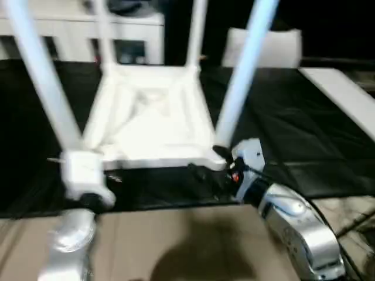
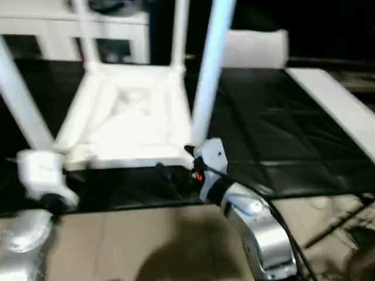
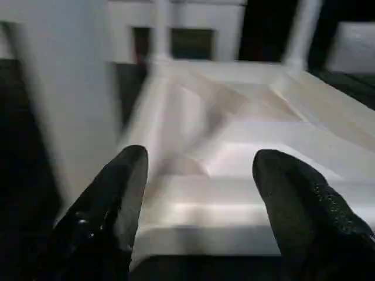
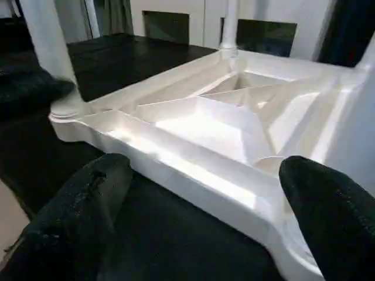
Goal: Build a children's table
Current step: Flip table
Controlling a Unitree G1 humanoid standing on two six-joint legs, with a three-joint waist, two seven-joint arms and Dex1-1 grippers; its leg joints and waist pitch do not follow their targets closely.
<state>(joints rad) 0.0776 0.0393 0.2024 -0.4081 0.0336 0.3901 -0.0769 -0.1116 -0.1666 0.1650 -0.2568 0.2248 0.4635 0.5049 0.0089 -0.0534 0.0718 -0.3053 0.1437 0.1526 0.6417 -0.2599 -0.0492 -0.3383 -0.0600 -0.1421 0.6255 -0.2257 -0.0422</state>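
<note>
L gripper (image 3: pixel 196 205) open, empty, at near-left leg (image 1: pixel 41 76). R gripper (image 4: pixel 205 216) wide open at near-right socket corner. White plastic ribbed tabletop (image 1: pixel 149 117) lies upside down mid black mat (image 1: pixel 293 129), 4 tube legs up. Risk: an arm bumps a loosely seated leg, tips it out.

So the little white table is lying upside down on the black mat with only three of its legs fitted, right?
Not quite: four legs are fitted, not three. The left eye view shows the table top upside down on the black mat with a leg rising from each corner.
</note>
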